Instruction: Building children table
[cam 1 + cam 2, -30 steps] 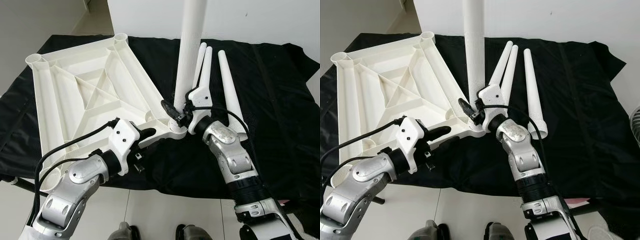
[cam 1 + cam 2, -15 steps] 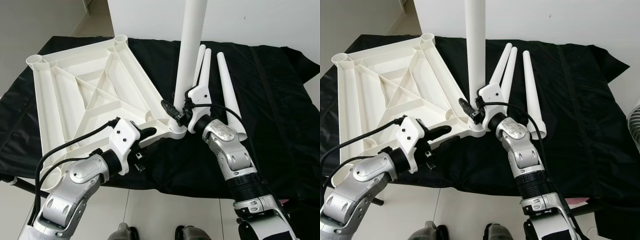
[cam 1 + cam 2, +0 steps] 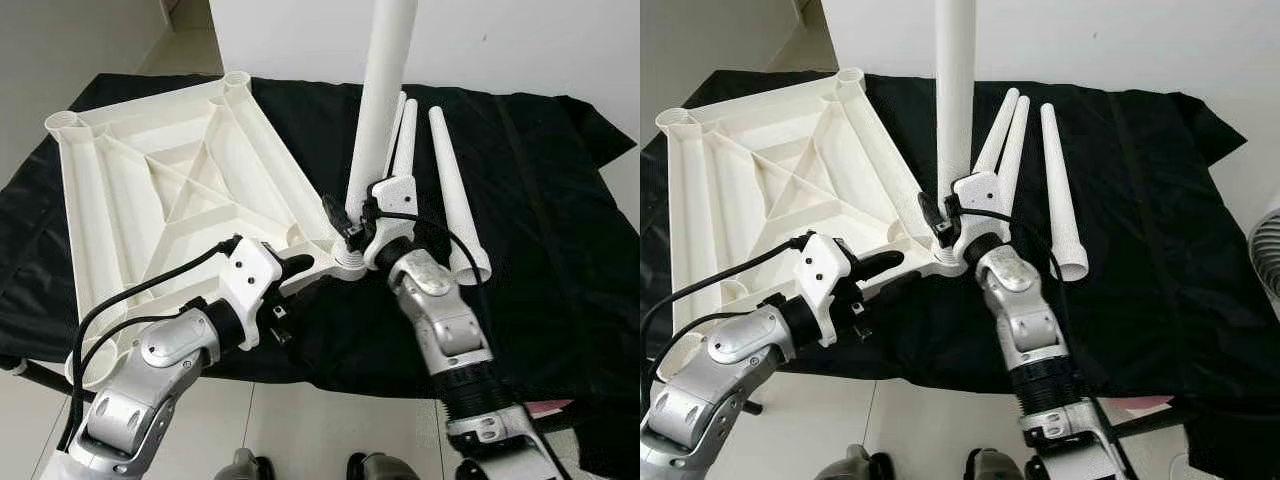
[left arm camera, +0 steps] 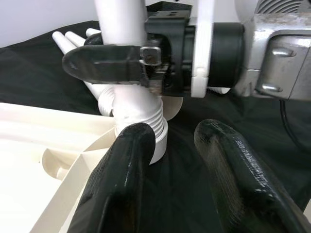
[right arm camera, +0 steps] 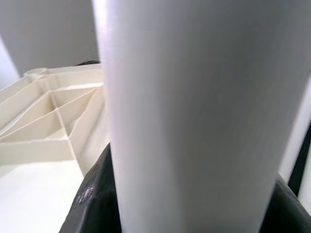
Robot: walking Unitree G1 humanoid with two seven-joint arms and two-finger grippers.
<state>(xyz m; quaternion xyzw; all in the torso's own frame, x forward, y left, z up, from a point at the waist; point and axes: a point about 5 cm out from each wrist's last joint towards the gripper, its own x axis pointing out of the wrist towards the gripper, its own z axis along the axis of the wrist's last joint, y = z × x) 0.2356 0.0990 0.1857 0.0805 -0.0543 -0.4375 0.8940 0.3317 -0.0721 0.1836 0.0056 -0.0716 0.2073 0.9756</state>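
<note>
At the near corner of the inverted white ribbed plastic tabletop (image 3: 170, 190), on a black-draped desk (image 3: 540, 200): white tubular leg (image 3: 378, 110) stands upright in its threaded socket, right pincer (image 3: 352, 215) pinching it low. Left pincer (image 4: 170, 150) spread, just short of the socket base. Three spare white tapered legs (image 3: 445, 190) lie beside. Risk — leg tilts w/ the wrist, threads cross or jam.

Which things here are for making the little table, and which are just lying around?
For the job:
- upside-down tabletop
- upright leg in its corner socket, gripped by the right end effector
- three spare legs lying on the cloth
- left end effector, open at the tabletop's near corner

Just lying about:
- black cloth
- fan at the edge
</note>
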